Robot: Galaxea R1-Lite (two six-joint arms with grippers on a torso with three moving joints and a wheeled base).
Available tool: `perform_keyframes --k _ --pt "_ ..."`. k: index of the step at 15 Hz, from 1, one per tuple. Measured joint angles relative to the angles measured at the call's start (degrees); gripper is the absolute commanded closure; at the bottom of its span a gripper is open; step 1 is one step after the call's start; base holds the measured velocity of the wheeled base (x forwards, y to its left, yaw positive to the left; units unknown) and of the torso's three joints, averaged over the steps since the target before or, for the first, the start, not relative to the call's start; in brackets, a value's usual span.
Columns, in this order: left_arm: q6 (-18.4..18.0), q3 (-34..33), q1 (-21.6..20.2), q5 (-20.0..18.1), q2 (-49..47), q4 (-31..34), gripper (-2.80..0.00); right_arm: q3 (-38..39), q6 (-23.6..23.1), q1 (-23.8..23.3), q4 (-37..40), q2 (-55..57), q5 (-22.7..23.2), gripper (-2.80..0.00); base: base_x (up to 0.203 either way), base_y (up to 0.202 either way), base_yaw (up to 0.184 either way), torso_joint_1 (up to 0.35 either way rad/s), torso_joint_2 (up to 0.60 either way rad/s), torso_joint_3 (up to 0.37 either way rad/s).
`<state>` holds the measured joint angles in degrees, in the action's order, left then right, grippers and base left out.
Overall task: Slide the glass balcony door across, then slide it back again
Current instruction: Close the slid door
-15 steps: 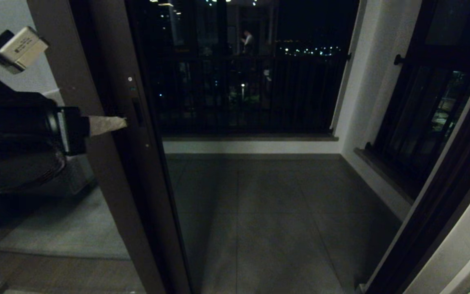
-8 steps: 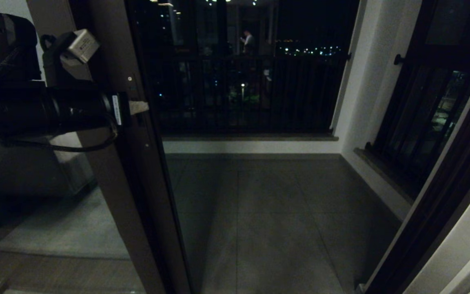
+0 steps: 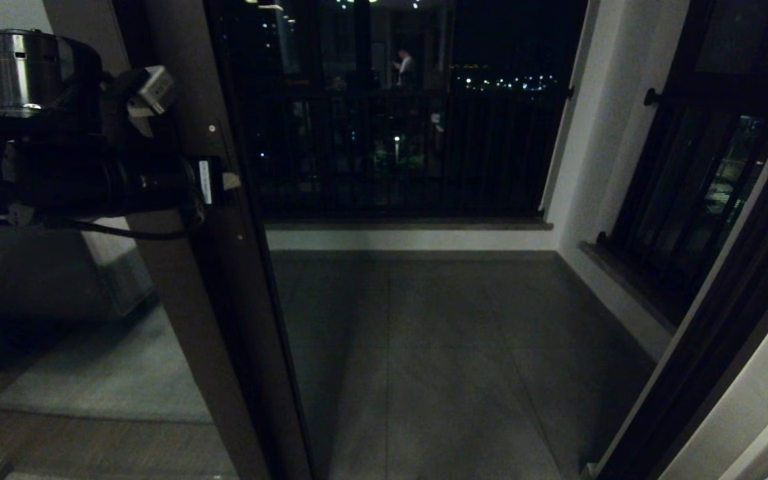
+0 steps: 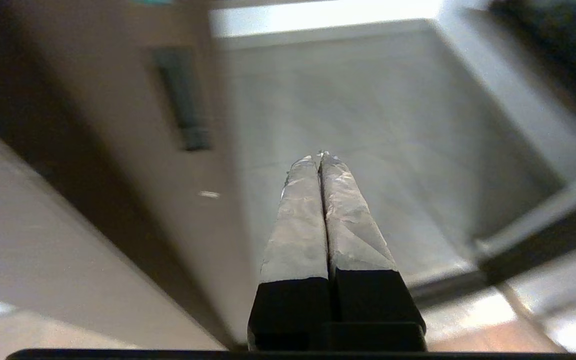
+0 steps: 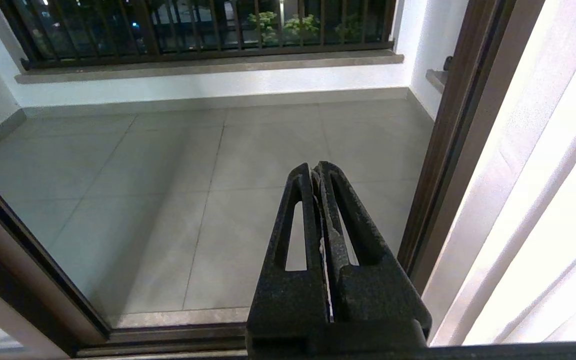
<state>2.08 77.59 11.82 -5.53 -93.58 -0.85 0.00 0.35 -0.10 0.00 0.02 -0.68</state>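
Note:
The glass balcony door stands at the left of the head view, its dark brown stile [image 3: 181, 287] leaning across the picture. The doorway beside it is wide open. My left gripper [image 3: 231, 180] is shut and empty, its taped fingertips reaching the stile at the height of the pull slot, which they only hide from the head camera. In the left wrist view the pull slot [image 4: 184, 100] lies off to one side of the shut left gripper [image 4: 320, 156], whose tips are over the balcony floor and not in the slot. My right gripper [image 5: 315, 167] is shut and empty, low before the threshold.
Grey balcony floor tiles [image 3: 437, 347] run to a low wall under a dark railed window [image 3: 397, 153]. A black-framed window [image 3: 697, 187] lines the right wall. The fixed door frame [image 5: 448, 150] and the floor track [image 5: 168, 340] bound the opening.
My left arm has swung right towards the stile, keeping its shut fingertips near the pull slot's height. The door has not moved.

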Motion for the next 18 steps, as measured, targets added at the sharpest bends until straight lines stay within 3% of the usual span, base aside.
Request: perform_keyframes --k 2,10,18 --pt "0.0 1.45 -0.04 1.73 -1.07 0.01 0.0 0.0 0.02 0.02 0.0 0.0 -0.02 0.0 0.0 0.0 0.0 0.0 0.0 0.0" --pt "0.09 4.22 -0.18 2.39 -4.4 0.44 0.0 0.0 -0.01 0.0 0.0 0.0 0.0 0.0 0.0 0.0 0.0 0.0 0.0 0.0" --pt "-0.02 4.68 -4.89 1.96 -4.76 1.44 0.0 0.0 0.0 -0.01 0.0 0.0 -0.02 0.0 0.0 0.0 0.0 0.0 0.0 0.0"
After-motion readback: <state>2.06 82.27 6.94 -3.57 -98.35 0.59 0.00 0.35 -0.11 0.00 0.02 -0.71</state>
